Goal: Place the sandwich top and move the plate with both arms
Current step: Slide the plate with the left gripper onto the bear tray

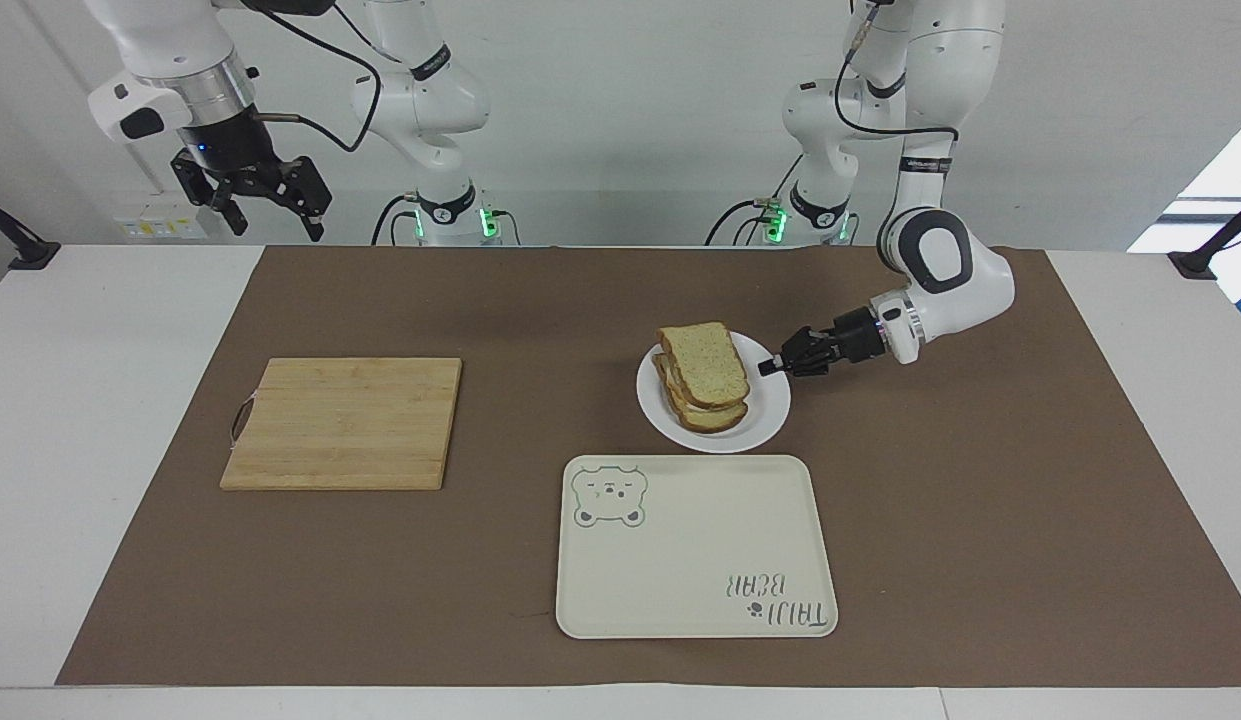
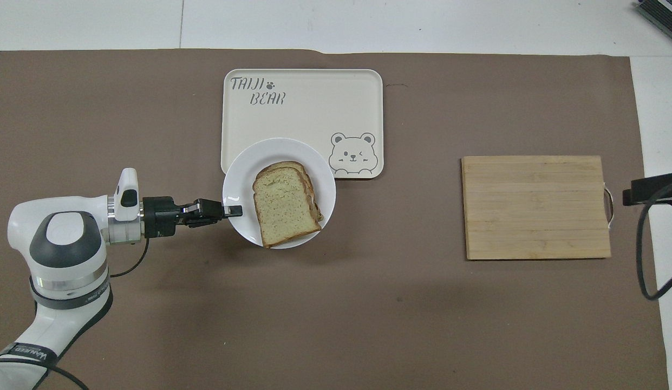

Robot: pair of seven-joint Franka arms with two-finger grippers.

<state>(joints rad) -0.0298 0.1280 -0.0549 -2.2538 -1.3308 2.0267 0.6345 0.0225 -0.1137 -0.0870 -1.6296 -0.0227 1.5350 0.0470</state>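
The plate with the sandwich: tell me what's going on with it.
The left gripper is shut on the rim of the plate, carrying it, sandwich on top, over the near edge of the bear tray. The right gripper waits open, raised at its own end. The cutting board sits bare.

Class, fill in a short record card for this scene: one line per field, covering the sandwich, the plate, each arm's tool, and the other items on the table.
sandwich top: lying on the stacked sandwich
plate: carries the sandwich, rim gripped, over the tray's near edge
left tool: shut on the plate's rim
right tool: open, raised, waiting
tray: bear-print, bare
cutting board: bare, toward the right arm's end
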